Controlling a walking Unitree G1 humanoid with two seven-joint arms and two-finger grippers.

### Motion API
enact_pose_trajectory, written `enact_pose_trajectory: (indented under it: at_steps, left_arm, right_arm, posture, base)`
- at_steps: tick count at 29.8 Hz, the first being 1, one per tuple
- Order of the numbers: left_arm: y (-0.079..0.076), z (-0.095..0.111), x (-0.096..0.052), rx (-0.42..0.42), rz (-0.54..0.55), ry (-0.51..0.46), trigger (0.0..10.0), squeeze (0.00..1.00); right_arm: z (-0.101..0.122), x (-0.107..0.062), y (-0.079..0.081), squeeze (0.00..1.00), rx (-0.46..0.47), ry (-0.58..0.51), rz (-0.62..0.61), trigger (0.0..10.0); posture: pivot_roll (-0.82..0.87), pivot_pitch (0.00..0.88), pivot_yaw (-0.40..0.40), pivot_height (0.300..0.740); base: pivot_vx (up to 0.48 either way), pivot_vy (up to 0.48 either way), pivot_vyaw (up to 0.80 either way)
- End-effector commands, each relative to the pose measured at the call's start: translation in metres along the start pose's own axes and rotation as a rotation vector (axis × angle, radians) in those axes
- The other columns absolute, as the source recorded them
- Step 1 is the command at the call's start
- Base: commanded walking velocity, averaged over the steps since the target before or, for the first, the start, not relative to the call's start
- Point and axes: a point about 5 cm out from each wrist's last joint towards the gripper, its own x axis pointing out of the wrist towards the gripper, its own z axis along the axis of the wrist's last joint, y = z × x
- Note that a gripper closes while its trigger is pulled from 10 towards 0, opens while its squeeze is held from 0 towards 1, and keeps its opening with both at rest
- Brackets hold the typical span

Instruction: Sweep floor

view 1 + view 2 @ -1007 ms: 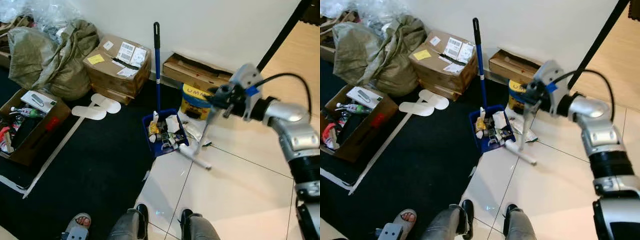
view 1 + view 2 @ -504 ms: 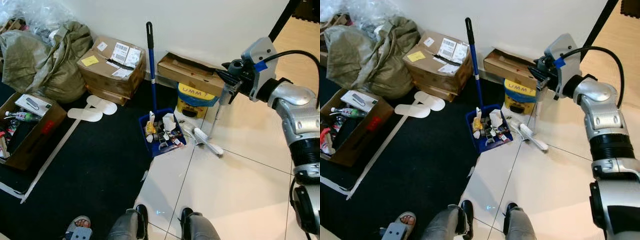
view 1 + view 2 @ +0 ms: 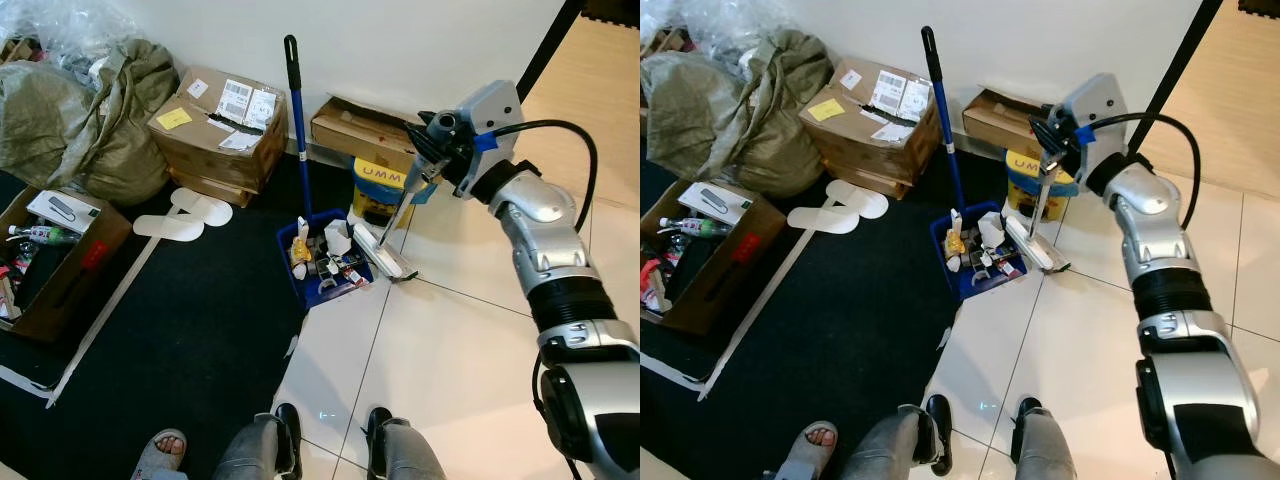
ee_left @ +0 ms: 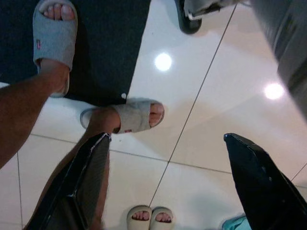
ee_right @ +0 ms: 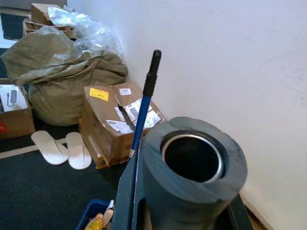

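Broom (image 3: 392, 222) is in the right gripper (image 3: 425, 160): fingers clamped on the handle near its top, the tube end showing right up against the wrist camera. Shaft slopes down from the gripper toward the robot's left, and the white head (image 3: 378, 252) sits on the floor at the open lip of the blue dustpan (image 3: 322, 262).

Dustpan stands on the edge of the black mat (image 3: 180, 320) where it meets the white tile floor (image 3: 440, 370), its long blue handle (image 3: 296, 120) upright near the wall. It already holds a pile of litter (image 3: 322, 262).

Step, as I read it: end of a sweep stroke, pushing scraps into the pan. A bit of debris seems to lie on the tile just past the head, too small to be sure.

Next move likely calls for lifting the head, setting it back out on the tile and dragging toward the pan without knocking it.

Left gripper (image 4: 168, 187) hangs idle, fingers spread apart, nothing between them; a person's sandalled feet (image 4: 127, 115) are on the tile below it.
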Motion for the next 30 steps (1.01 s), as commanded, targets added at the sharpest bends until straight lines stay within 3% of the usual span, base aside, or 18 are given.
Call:
enact_pose_trajectory:
  at_steps: [1, 2, 4, 5, 12, 16, 17, 22, 25, 29, 30]
  left_arm:
    - [0.003, -0.021, -0.008, -0.006, 0.008, 0.064, 10.0, 0.00]
    - [0.006, -0.022, -0.010, -0.006, 0.010, 0.065, 10.0, 0.00]
    - [0.006, -0.022, -0.010, -0.006, 0.010, 0.065, 10.0, 0.00]
    - [0.016, -0.023, -0.014, -0.006, 0.016, 0.063, 10.0, 0.00]
    - [0.028, -0.023, -0.019, -0.007, 0.025, 0.062, 10.0, 0.00]
    - [0.039, -0.025, -0.024, -0.010, 0.035, 0.062, 10.0, 0.00]
    - [0.042, -0.026, -0.026, -0.010, 0.038, 0.063, 10.0, 0.00]
    - [0.043, -0.028, -0.027, -0.010, 0.037, 0.065, 10.0, 0.00]
    - [0.042, -0.027, -0.027, -0.011, 0.032, 0.059, 10.0, 0.00]
    - [0.041, -0.026, -0.026, -0.014, 0.030, 0.055, 10.0, 0.00]
    - [0.041, -0.024, -0.025, -0.015, 0.027, 0.053, 10.0, 0.00]
  right_arm:
    - [0.008, 0.005, 0.006, 0.00, -0.041, -0.054, 0.022, 10.0]
    - [0.005, 0.006, 0.019, 0.00, -0.049, -0.072, 0.067, 10.0]
    - [0.005, 0.006, 0.019, 0.00, -0.049, -0.072, 0.067, 10.0]
    - [0.002, 0.007, 0.041, 0.00, -0.090, -0.096, 0.143, 10.0]
    - [0.001, 0.008, 0.049, 0.00, -0.136, -0.119, 0.157, 10.0]
    - [-0.006, 0.004, 0.068, 0.00, -0.164, -0.149, 0.194, 10.0]
    - [-0.009, 0.002, 0.079, 0.00, -0.191, -0.163, 0.229, 10.0]
    - [-0.013, -0.001, 0.092, 0.00, -0.260, -0.170, 0.290, 10.0]
    - [-0.026, -0.009, 0.099, 0.00, -0.292, -0.097, 0.386, 10.0]
    - [-0.039, -0.018, 0.103, 0.00, -0.261, -0.022, 0.431, 10.0]
    - [-0.052, -0.030, 0.105, 0.00, -0.269, 0.060, 0.509, 10.0]
  posture:
    - [0.00, 0.420, 0.087, 0.740]
    - [0.01, 0.423, 0.089, 0.740]
    - [0.01, 0.423, 0.089, 0.740]
    - [0.02, 0.428, 0.091, 0.740]
    - [0.01, 0.430, 0.090, 0.740]
    - [0.01, 0.434, 0.089, 0.740]
    - [0.02, 0.434, 0.090, 0.740]
    - [0.01, 0.432, 0.089, 0.740]
    - [0.01, 0.425, 0.077, 0.740]
    - [0.00, 0.413, 0.072, 0.740]
    - [-0.01, 0.398, 0.067, 0.740]
  base:
    - [0.000, 0.000, 0.00]
    - [0.000, 0.000, 0.00]
    - [0.000, 0.000, 0.00]
    - [0.000, 0.000, 0.00]
    - [0.000, 0.000, 0.00]
    - [0.000, 0.000, 0.00]
    - [0.000, 0.000, 0.00]
    - [0.000, 0.000, 0.00]
    - [0.000, 0.000, 0.00]
    - [0.000, 0.000, 0.00]
    - [0.000, 0.000, 0.00]
